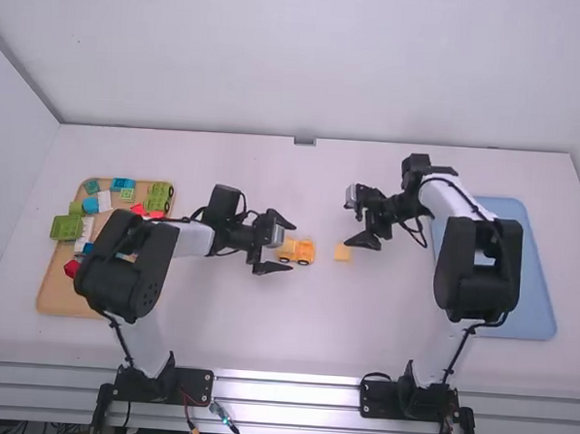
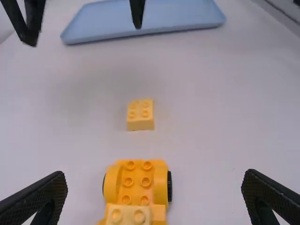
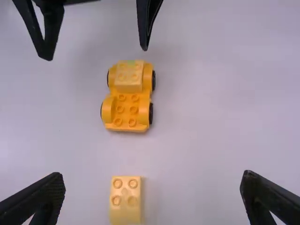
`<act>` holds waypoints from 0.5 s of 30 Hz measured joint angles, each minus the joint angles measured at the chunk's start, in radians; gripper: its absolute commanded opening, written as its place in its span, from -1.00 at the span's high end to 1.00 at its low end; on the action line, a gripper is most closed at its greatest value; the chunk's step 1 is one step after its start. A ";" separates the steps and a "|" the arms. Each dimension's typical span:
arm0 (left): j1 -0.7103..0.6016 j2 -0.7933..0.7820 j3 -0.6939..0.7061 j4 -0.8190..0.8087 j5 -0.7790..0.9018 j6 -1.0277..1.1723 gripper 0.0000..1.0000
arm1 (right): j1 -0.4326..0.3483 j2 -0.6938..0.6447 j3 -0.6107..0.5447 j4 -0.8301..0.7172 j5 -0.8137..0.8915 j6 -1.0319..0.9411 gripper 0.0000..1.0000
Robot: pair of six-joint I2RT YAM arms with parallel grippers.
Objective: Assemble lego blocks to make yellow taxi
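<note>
tan tray (image 1: pixel 64 300) at the left holds assorted green, blue, red and white blocks (image 1: pixel 66 227); the left arm (image 1: pixel 122 271) crosses above it and hides part of the contents. blue tray (image 1: pixel 529 298) at the right, partly covered by the right arm (image 1: pixel 477 275). left gripper (image 1: pixel 288 247) found wide, empty, its fingers toward the far and near sides of the wheeled yellow base (image 1: pixel 304 251), around its left portion as seen from above. right gripper (image 1: pixel 352 218) likewise wide and empty, its near fingertip near the loose yellow block (image 1: pixel 343 252). wheeled yellow base located near the middle of the table, upright, studs up, with a pale yellow block (image 3: pixel 128 80) seated on its left end. long axis runs left to right; wheels face near and far; which end is the front cannot be told. loose yellow block sits apart, just to the right, roughly in line with that axis, studs up. surface: white table (image 1: pixel 265 323), matte and level in appearance. room: pale far wall (image 1: pixel 308 62), another wall (image 1: pixel 6 163) at the left, a small grey fitting (image 1: pixel 304 141) at the middle of the far edge, metal rails (image 1: pixel 286 392) along the near edge.
</note>
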 measured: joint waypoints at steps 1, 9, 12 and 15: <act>-0.007 0.007 0.000 -0.001 -0.018 0.000 -0.99 | 0.000 0.000 -0.053 0.061 -0.004 0.009 -0.98; -0.010 0.083 0.055 -0.009 -0.063 0.001 -0.99 | -0.002 0.000 -0.241 0.308 -0.031 0.085 -0.97; -0.010 0.106 0.079 -0.008 -0.067 0.001 -0.99 | -0.002 0.000 -0.272 0.358 -0.032 0.095 -0.96; -0.010 0.111 0.082 -0.008 -0.067 0.007 -0.99 | -0.007 0.000 -0.311 0.431 -0.037 0.100 -0.91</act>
